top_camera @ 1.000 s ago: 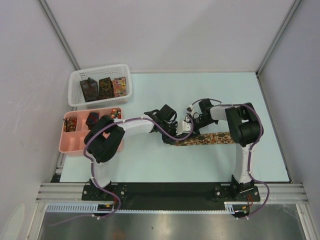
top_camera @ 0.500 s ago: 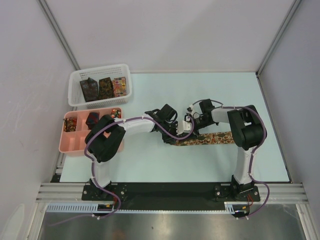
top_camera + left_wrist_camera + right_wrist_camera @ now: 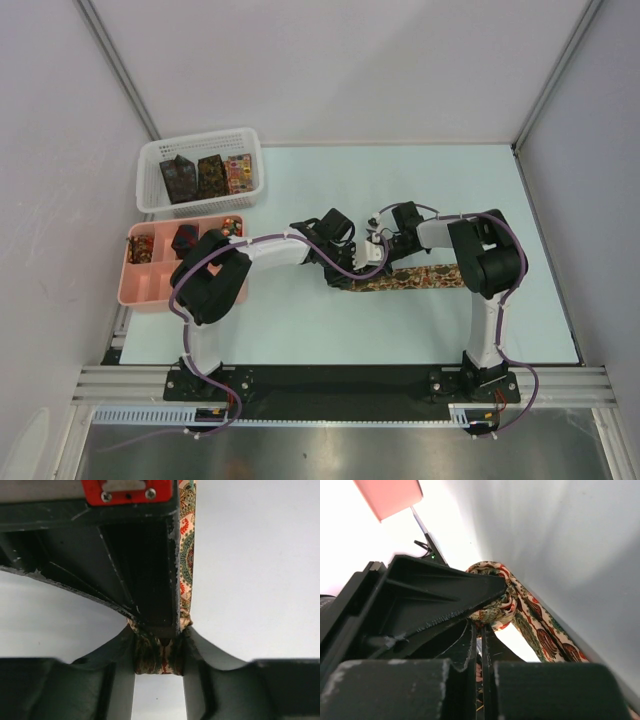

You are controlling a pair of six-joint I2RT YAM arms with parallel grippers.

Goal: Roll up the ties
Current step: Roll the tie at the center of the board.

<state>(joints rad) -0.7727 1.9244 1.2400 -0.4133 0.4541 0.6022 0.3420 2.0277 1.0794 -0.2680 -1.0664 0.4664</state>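
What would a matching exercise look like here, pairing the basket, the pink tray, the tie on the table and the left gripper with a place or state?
1 white basket
2 pink tray
3 paisley tie
4 left gripper

A clamped on a rolled tie end
B a strip lying on the table
C far left, three folded pieces inside
D left edge, nearer than the basket, small rolls in far compartments

Pairs: 1-C, 2-D, 3-B, 4-A

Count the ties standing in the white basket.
3 in the white basket: dark tie left, brown-gold tie middle, multicoloured tie right. Others could hide beneath them.
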